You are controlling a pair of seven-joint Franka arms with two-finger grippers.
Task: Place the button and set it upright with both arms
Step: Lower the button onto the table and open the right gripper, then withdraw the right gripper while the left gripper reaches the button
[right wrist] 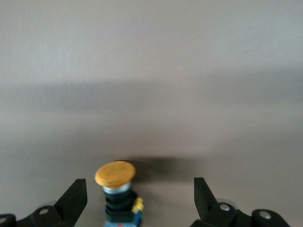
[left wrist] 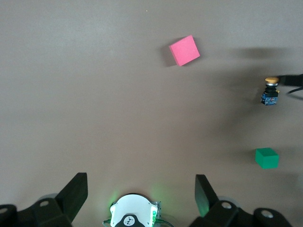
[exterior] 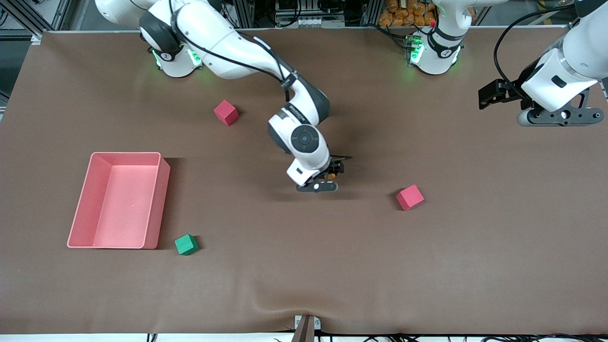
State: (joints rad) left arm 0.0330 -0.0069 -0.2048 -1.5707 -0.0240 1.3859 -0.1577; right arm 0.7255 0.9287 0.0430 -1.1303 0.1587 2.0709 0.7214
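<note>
The button (exterior: 331, 176), with an orange cap on a short black body, is at the middle of the table. My right gripper (exterior: 336, 170) is down low around it. In the right wrist view the button (right wrist: 116, 187) sits between the open fingers (right wrist: 75, 196), nearer one finger and touching neither. From the left wrist view the button (left wrist: 271, 91) shows its side, so it seems to lie on its side. My left gripper (exterior: 491, 95) is open and empty, held high over the left arm's end of the table; it shows as spread fingers in the left wrist view (left wrist: 142, 182).
A red cube (exterior: 410, 197) lies beside the button toward the left arm's end. Another red cube (exterior: 226, 112) lies farther from the camera. A green cube (exterior: 186, 244) sits beside a pink tray (exterior: 161, 199) at the right arm's end.
</note>
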